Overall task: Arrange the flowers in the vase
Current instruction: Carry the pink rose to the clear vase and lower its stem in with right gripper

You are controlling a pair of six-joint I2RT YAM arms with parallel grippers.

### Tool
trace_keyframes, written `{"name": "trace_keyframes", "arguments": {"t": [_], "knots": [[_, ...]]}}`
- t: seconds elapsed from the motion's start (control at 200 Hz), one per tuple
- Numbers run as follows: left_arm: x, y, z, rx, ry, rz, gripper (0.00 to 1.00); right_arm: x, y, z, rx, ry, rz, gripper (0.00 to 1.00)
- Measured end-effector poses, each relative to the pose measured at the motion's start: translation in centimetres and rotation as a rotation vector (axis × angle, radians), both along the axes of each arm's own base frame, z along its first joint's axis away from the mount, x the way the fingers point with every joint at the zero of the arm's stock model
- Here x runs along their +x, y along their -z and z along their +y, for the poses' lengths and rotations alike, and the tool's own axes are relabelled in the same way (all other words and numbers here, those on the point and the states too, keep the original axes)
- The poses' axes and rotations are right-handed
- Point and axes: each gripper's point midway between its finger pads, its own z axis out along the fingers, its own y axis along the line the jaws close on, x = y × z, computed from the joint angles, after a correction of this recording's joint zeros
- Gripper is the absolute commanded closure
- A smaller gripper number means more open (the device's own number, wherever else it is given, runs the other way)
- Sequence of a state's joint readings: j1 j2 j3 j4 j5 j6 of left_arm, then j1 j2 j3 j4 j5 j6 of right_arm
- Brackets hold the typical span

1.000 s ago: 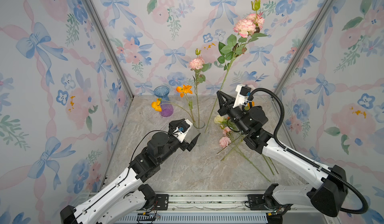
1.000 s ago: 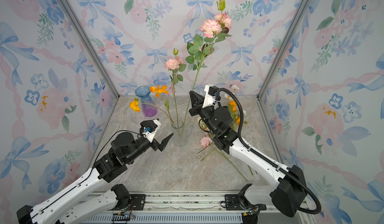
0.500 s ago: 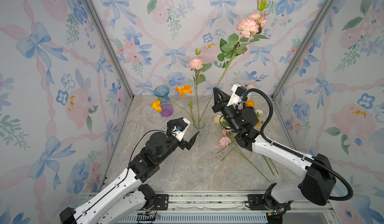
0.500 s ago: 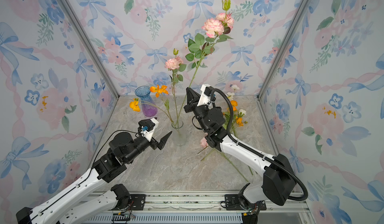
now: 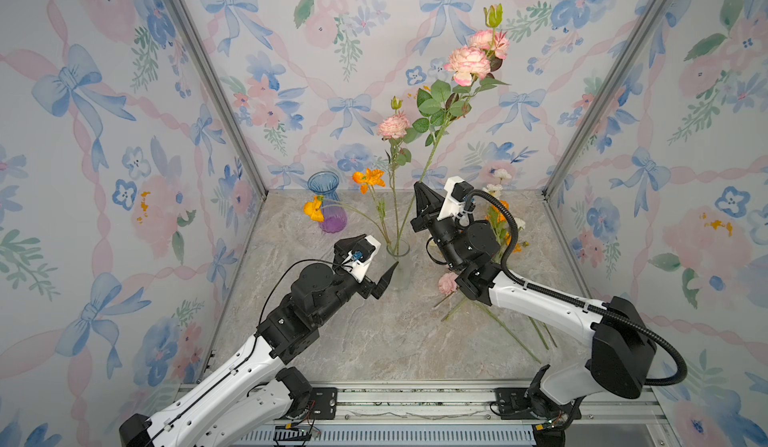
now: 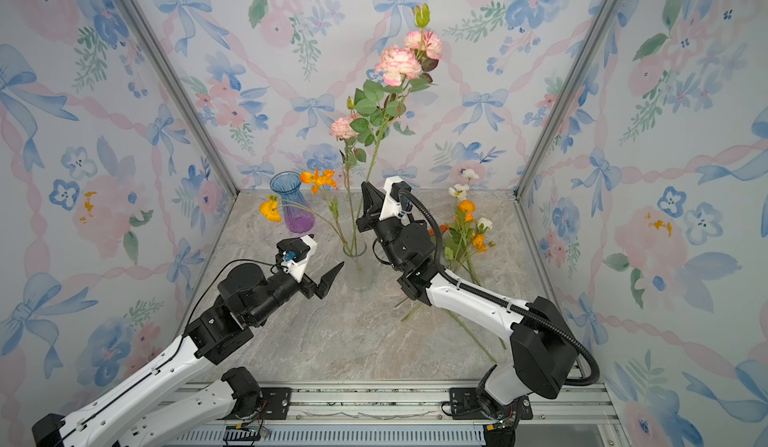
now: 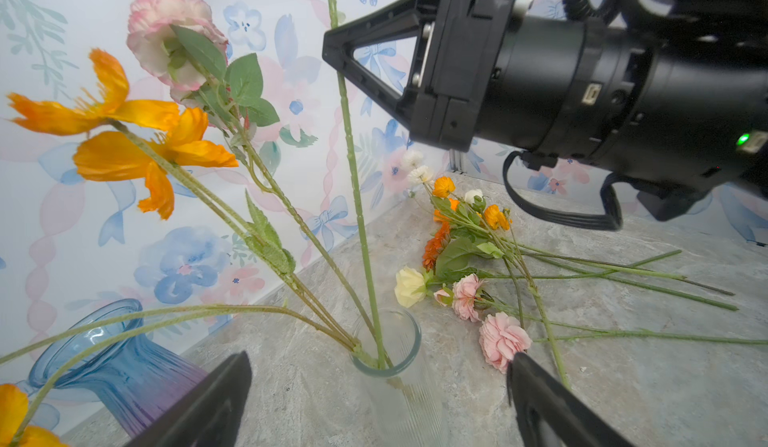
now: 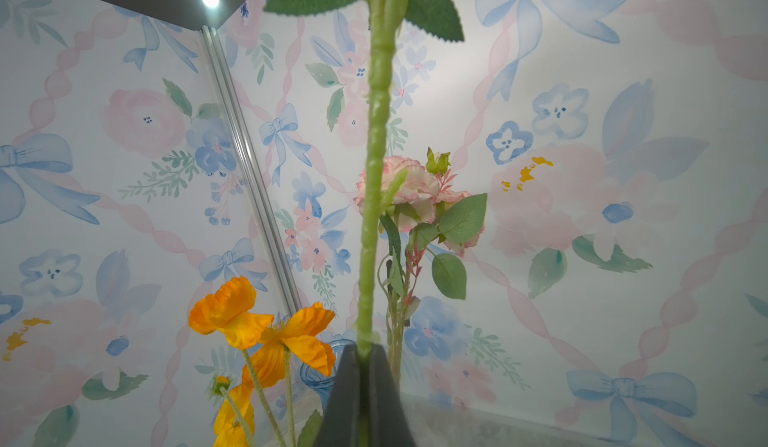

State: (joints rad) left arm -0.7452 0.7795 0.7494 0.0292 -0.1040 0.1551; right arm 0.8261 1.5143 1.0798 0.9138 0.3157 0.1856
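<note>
The right gripper is clamping shut on the tall rose stem, which is carrying two pink blooms and one green bud, its foot standing in the clear vase. The left gripper is hanging wide open just beside that vase, holding nothing. A shorter rose stem and two orange poppies are also standing there. The remaining flowers are lying in one heap on the table, too tangled to count. A second, blue vase is standing behind.
</note>
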Motion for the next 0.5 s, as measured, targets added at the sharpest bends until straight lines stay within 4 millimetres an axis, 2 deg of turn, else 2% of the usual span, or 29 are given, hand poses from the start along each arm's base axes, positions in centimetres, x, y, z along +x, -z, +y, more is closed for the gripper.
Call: {"name": "trace_keyframes", "arguments": {"t": [0.18,0.36,0.5], "knots": [[-0.1,0.0,-0.1,0.0,0.007,0.001,0.02,0.4,2.1,0.0,0.002,0.02,0.025,1.0],[-0.1,0.0,-0.1,0.0,0.008,0.001,0.02,0.4,5.5,1.4,-0.029,0.013,0.073,1.0],[-0.1,0.1,-0.2,0.001,0.011,0.002,0.02,0.1,7.1,2.0,-0.033,0.014,0.091,1.0]]}}
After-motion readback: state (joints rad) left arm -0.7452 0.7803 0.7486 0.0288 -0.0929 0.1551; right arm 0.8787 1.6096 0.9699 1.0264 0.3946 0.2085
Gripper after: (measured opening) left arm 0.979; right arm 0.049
